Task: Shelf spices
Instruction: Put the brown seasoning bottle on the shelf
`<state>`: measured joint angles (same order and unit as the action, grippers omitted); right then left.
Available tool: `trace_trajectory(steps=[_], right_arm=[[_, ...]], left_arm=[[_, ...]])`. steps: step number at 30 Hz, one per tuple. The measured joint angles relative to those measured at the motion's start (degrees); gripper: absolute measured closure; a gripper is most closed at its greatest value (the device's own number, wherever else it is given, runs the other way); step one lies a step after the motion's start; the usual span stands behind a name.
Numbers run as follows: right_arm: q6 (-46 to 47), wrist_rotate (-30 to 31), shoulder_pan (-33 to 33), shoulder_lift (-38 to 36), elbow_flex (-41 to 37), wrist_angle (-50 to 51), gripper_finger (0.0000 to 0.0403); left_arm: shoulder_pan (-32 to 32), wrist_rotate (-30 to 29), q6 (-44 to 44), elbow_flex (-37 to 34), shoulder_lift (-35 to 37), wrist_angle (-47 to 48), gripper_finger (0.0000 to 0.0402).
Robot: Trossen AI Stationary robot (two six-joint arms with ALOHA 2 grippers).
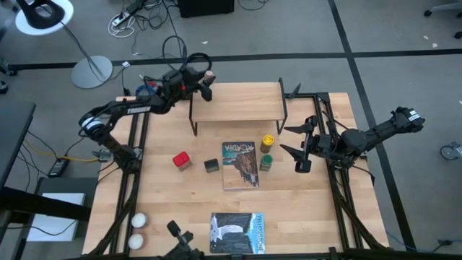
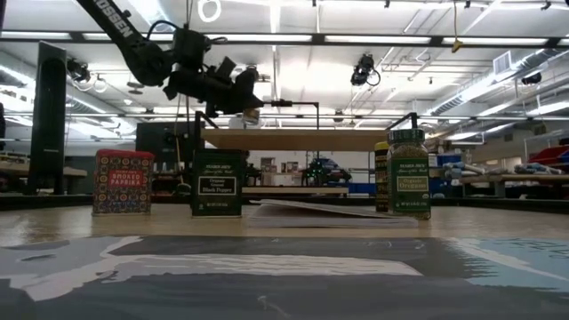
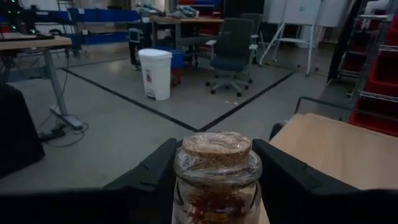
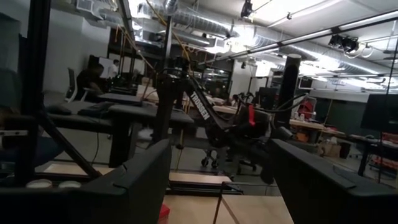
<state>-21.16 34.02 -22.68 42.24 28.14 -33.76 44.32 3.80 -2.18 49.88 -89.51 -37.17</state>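
Note:
My left gripper (image 1: 204, 85) is shut on the tiny pale jar (image 3: 217, 180), which has a cork lid. It hovers at the far left corner of the shelf (image 1: 237, 102), a light-wood board on black legs. On the table in front of the shelf stand the red tin (image 1: 181, 160), the dark square tin (image 1: 211, 165), the yellow-lidded jar (image 1: 268, 141) and the green jar (image 1: 266, 162). My right gripper (image 1: 297, 148) is open, right of the two jars and touching nothing. In the low view the tiny jar (image 2: 253, 114) is just above the board (image 2: 293, 140). My left gripper pinches the tiny pale jar between its two fingers (image 3: 155, 177), on the glass body just below the cork lid (image 3: 216, 146). The fingers come in about level from the table's left. The jar is upright and lifted clear, just above the shelf's board.
A magazine (image 1: 240, 165) lies between the dark tin and the two jars; a second one (image 1: 237, 232) lies at the near edge. Two white balls (image 1: 137, 230) sit at the near left corner. The shelf's board is bare.

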Motion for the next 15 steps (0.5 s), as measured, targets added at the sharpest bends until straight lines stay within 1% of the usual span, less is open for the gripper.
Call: trace_trajectory(steps=[4,8,15], right_arm=[[-0.69,0.00,0.03,0.00,0.00,0.00,0.0133],[-1.50,-0.02,0.44,0.00,0.00,-0.05,0.0133],[-1.89,0.00,0.81,0.00,0.00,-0.07,0.0133]], left_arm=[[0.83,-1.47,0.03,0.01,-0.13,2.56,0.0227],[0.65,-4.26,0.29,-0.01,-0.13,6.28,0.0227],[0.70,-5.86,0.71,-0.03,-0.16,8.46,0.0227]])
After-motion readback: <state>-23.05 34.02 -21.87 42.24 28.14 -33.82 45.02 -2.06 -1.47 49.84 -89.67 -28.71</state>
